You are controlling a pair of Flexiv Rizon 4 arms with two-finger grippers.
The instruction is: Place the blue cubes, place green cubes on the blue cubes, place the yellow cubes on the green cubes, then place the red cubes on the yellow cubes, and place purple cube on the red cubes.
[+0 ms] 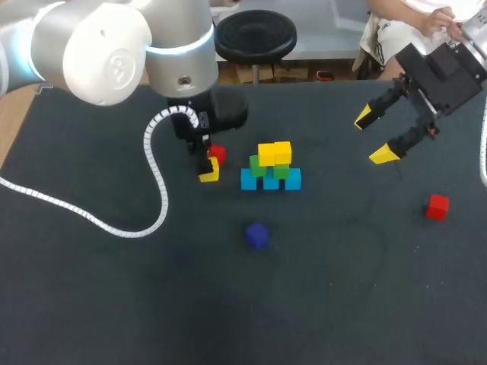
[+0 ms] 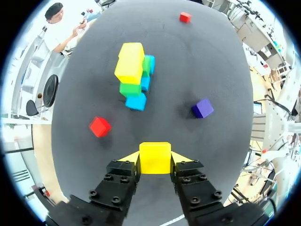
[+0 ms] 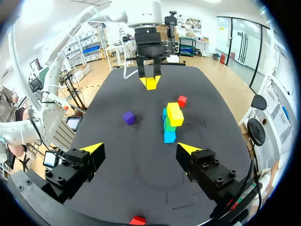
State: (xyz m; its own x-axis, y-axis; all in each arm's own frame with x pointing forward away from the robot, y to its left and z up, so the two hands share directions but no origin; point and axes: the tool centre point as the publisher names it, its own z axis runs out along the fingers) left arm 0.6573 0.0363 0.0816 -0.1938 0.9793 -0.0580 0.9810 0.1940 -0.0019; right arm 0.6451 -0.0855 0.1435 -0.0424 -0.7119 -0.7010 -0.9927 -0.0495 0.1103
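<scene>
Within left pincer [image 2: 155, 164], yellow cube [image 2: 154, 155], gripped both sides

The left gripper [image 2: 155, 164], black with yellow tips, is framing a plain yellow cube [image 2: 155, 153]. Ahead of it, blue cubes [image 2: 136, 101], green cubes [image 2: 130, 88] and yellow cubes [image 2: 130, 63] are showing stacked, beside a red cube [image 2: 99, 126] and a purple cube [image 2: 202, 108].

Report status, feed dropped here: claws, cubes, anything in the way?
Left claw shut on yellow cube. Right claw open, empty. Stack has blue, green, two yellow. Loose red cube near left claw.
</scene>
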